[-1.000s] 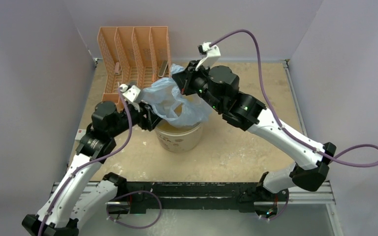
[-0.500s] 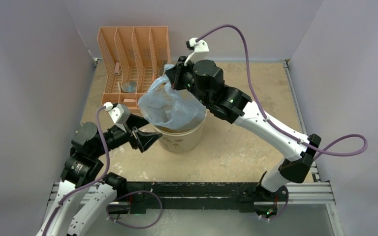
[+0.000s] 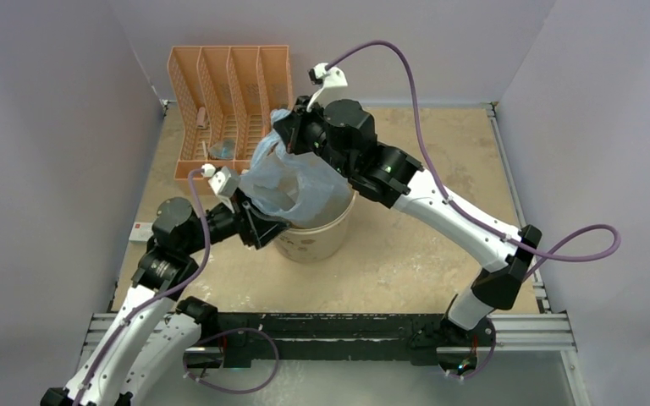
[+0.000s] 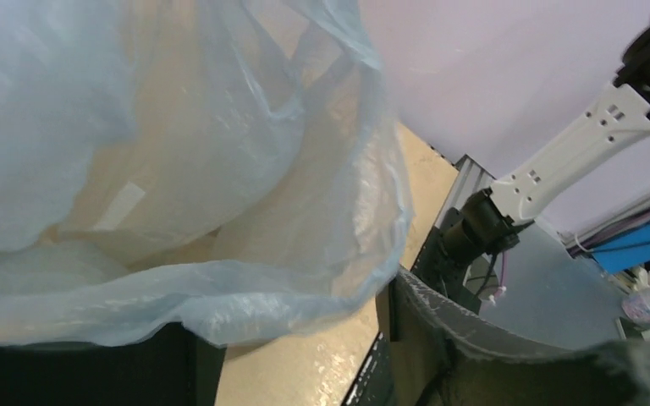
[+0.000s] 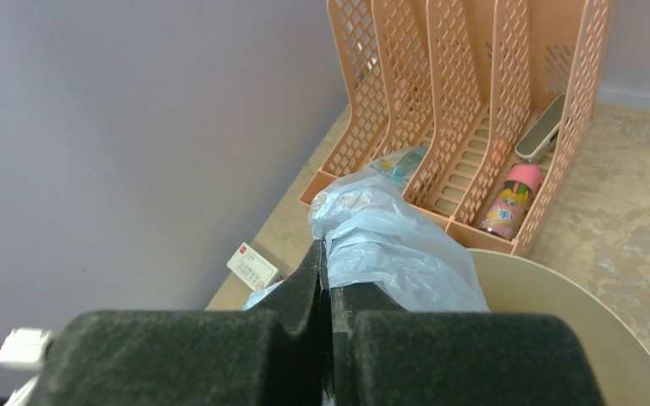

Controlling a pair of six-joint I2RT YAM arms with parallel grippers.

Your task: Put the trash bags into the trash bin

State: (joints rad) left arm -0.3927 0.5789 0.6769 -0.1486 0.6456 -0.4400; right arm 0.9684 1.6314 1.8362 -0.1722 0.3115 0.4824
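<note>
Left claw [image 3: 266, 227] has swung back, agape, against trash bag [image 3: 298, 188]; right claw [image 3: 284, 140] pinches it over trash bin [image 3: 315, 245].

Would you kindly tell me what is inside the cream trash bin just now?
The trash bag hangs into the trash bin, its top pinched in the right gripper. It covers the opening, so the bin's bottom cannot be seen.
</note>
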